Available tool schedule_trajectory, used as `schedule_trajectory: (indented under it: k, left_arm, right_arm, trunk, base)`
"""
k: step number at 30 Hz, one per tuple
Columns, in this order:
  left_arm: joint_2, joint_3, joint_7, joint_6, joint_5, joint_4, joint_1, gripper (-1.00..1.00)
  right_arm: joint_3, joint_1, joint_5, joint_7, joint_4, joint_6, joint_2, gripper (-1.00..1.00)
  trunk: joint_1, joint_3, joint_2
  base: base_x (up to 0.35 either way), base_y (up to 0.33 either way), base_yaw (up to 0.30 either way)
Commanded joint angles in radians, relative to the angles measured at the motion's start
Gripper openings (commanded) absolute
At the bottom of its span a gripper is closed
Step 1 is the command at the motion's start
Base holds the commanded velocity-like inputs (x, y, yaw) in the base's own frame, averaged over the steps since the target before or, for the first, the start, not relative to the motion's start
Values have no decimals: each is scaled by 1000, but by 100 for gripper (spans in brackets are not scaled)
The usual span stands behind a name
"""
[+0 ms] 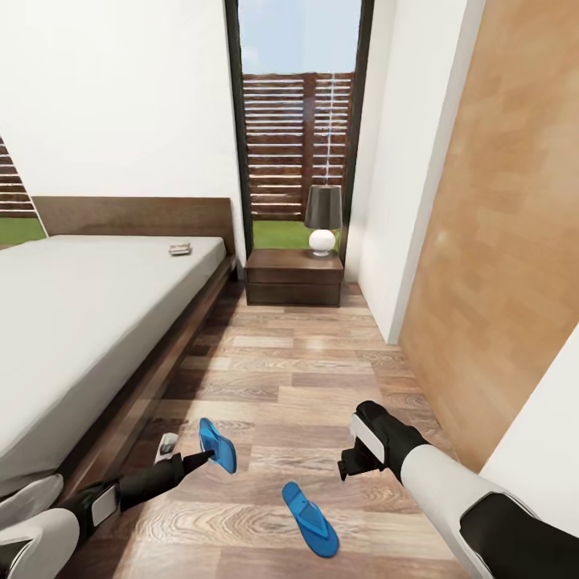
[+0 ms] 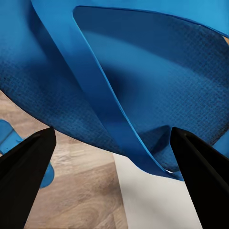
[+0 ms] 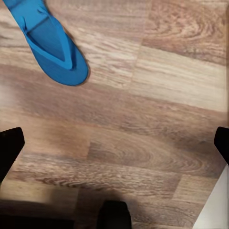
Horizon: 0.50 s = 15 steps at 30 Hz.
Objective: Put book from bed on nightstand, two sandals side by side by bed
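One bright blue sandal [image 1: 219, 445] hangs tilted just above the plank floor beside the bed [image 1: 80, 322]. My left gripper [image 1: 205, 457] is shut on it. In the left wrist view the sandal's sole and strap [image 2: 124, 81] lie close up between the black fingers [image 2: 28, 162]. The other sandal [image 1: 310, 519] lies flat on the floor, and the right wrist view catches it [image 3: 50, 40]. My right gripper [image 1: 347, 466] hovers open over bare floor to that sandal's right. The book [image 1: 180, 249] lies on the mattress near the headboard. A nightstand [image 1: 293, 277] stands beyond the bed.
A dark-shaded lamp [image 1: 322, 217] sits on the nightstand in front of a tall window [image 1: 297, 121]. A white wall corner [image 1: 402, 241] and a wood-panelled wall [image 1: 498, 265] close the right side. Plank floor [image 1: 305, 370] runs between bed and wall.
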Motion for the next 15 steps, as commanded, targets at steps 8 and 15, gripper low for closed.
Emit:
schedule_trajectory:
  k: [8,15]
  left_arm:
    - [0,8,-3,10,-5,0,0,-100]
    - [1,8,-4,9,-5,0,0,-100]
  right_arm:
    - [5,-1,-14,-9,-1,3,-4,100]
    - [6,-1,-14,-10,-1,-3,-5,100]
  trunk:
    - [0,-1,0]
    - [0,-1,0]
  base:
    - [184,0,76]
    - [39,0,216]
